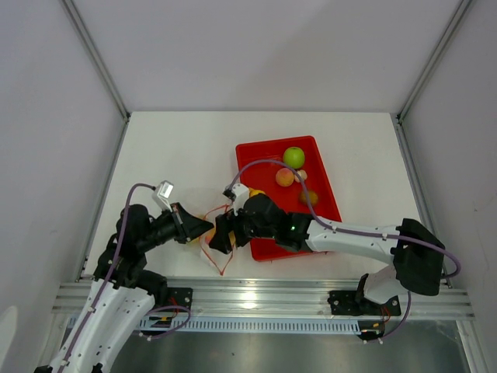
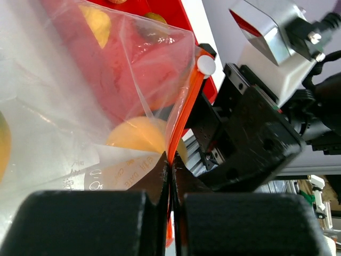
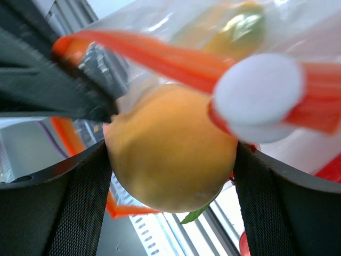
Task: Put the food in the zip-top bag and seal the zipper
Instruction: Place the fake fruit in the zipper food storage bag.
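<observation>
The left gripper (image 2: 171,170) is clamped tight on the zipper (image 2: 184,114), with the orange-red strip pinched between its fingertips at one end of the bag (image 2: 69,101). The right gripper (image 3: 170,160) stands wide, both pads pressed against an orange (image 3: 165,141) that fills the gap between them. The orange sits right at the bag's mouth. The zipper crosses in front of it, and the white slider (image 3: 258,90) is just beside it. Whether it lies inside the mouth cannot be told.

From above, the two grippers meet over the near left of the table (image 1: 178,148), just beside the red tray (image 1: 256,159), and they hide most of the bag. A yellow-green fruit (image 3: 240,26) shows blurred through the plastic. A green apple (image 1: 293,157), a peach (image 1: 285,177), a beige piece (image 1: 302,176) and a brown piece (image 1: 309,197) lie in the tray.
</observation>
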